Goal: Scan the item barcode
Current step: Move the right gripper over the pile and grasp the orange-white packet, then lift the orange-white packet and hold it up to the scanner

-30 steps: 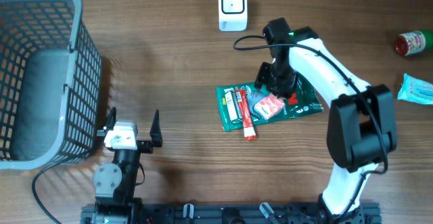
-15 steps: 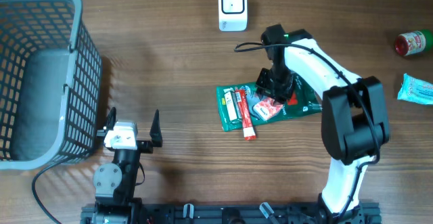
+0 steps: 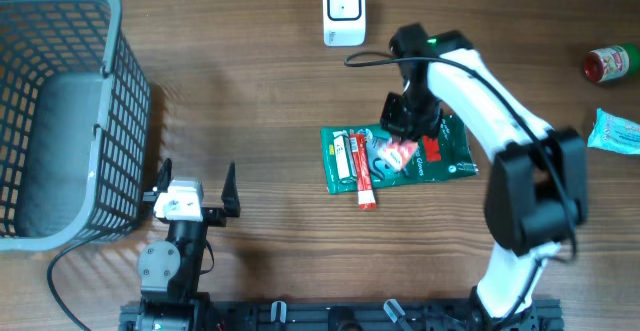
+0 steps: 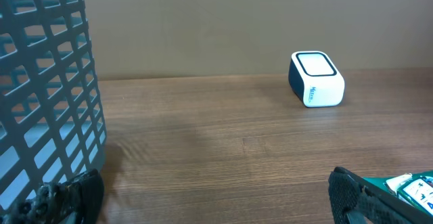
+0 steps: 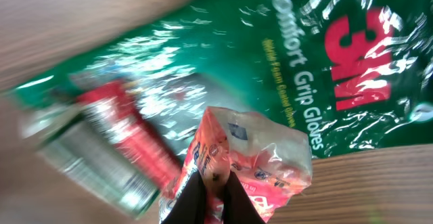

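The basket stands just left of the left gripper, whose fingers are spread wide with nothing between them. The scanner sits well ahead of them, to the right. The right gripper has its fingers clamped on one edge of the packet, which sits at the fingertips over the green glove pack, with two tubes just left of the fingertips and a can and blue pouch well to their right.
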Controlling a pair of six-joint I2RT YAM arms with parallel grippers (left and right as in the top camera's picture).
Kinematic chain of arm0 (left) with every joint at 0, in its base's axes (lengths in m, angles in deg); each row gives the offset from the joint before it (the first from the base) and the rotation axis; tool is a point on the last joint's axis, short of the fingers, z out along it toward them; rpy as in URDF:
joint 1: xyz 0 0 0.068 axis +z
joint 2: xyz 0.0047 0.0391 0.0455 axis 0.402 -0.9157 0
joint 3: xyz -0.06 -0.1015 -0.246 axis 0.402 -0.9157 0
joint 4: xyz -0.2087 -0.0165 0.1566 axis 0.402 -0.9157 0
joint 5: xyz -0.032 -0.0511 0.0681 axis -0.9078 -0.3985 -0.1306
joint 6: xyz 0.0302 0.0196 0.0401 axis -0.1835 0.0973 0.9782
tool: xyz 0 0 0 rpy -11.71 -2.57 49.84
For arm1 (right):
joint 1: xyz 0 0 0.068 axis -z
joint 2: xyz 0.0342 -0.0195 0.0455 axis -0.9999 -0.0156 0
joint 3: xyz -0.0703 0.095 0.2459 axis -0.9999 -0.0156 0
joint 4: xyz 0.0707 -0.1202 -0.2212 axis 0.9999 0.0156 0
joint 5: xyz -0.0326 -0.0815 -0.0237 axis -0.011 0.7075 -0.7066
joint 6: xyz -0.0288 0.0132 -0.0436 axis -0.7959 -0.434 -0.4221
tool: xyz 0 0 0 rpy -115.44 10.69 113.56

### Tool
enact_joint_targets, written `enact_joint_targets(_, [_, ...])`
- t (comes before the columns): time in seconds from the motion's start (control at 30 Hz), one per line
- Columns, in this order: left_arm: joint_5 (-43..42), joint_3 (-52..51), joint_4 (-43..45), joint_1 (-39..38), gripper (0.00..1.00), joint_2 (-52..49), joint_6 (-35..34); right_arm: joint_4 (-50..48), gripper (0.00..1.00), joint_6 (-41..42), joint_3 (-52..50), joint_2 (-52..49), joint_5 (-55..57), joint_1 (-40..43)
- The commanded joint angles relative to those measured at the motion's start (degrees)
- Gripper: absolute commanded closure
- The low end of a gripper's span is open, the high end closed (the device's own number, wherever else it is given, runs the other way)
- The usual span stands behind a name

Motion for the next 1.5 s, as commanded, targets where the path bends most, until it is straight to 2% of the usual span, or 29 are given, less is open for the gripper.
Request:
enact_joint_targets(0.0, [-0.87,-0.26,-0.17,0.22,0.0,0.5,-0.33,-1.92,0.95,-10.36,2.16,11.52,-1.49,0.24])
enact_joint_targets(0.1, [-0.87,-0.26,-0.17,0.22,0.0,0.5,-0.33,-1.44,0.95,-16.52,2.14,17.29,-2.12,0.24])
enact_joint_targets(0.23, [-0.87,-0.26,-0.17,0.22,0.0,0.5,-0.33,1.81,0.95,-30.03,2.03,21.99,-9.88,0.24])
enact_joint_targets(0.5, [-0.87,-0.26,-0.17,0.22,0.0,0.5,-0.33,5.88,0.95,-47.93,2.03,22.86,-23.52,0.24])
enact_joint_targets(0.6, [-0.87,-0.26,-0.17,0.22,0.0,0.5,-0.33,8.11,0.95,-52.06,2.03,22.86,-26.34,0.24])
enact_joint_targets(0.77, [-0.87,-0.26,-0.17,0.22,0.0,0.5,-0.33,7.78,0.95,-49.66,1.99,22.84,-23.52,0.24])
enact_joint_targets(0.83, [-0.87,-0.26,-0.17,0.2,0.0,0.5,-0.33,4.52,0.95,-42.82,0.74,22.84,-16.74,0.2])
enact_joint_targets(0.87, [-0.87,-0.26,-0.17,0.2,0.0,0.5,-0.33,2.6,0.95,-37.77,-0.48,22.8,-10.82,0.17])
enact_joint_targets(0.9, [-0.87,-0.26,-0.17,0.2,0.0,0.5,-0.33,-0.09,0.95,-27.52,-3.28,22.67,1.07,0.17])
enact_joint_targets(0.97, [-0.87,-0.26,-0.17,0.22,0.0,0.5,-0.33,-2.14,0.96,-20.28,-7.06,22.4,9.27,0.17])
enact_joint_targets(1.23, [-0.87,-0.26,-0.17,0.22,0.0,0.5,-0.33,-14.08,0.92,-20.35,-18.43,16.61,12.37,-3.82])
enact_joint_targets(1.27, [-0.87,-0.26,-0.17,0.22,0.0,0.5,-0.33,-14.91,0.9,-20.28,-18.93,15.1,12.31,-4.13])
enact_joint_targets(1.33, [-0.87,-0.26,-0.17,0.2,0.0,0.5,-0.33,-14.99,0.73,-20.15,-19.08,12.04,12.02,-4.55])
enact_joint_targets(1.37, [-0.87,-0.26,-0.17,0.22,0.0,0.5,-0.33,-15.02,0.56,-20.17,-19.08,10.62,12.07,-4.63])
enact_joint_targets(1.4, [-0.87,-0.26,-0.17,0.22,0.0,0.5,-0.33,-14.99,0.5,-20.15,-19.08,9.79,12.0,-4.63])
enact_joint_targets(1.47, [-0.87,-0.26,-0.17,0.22,0.0,0.5,-0.33,-15.08,0.45,-20.13,-19.06,9.31,10.71,-4.63])
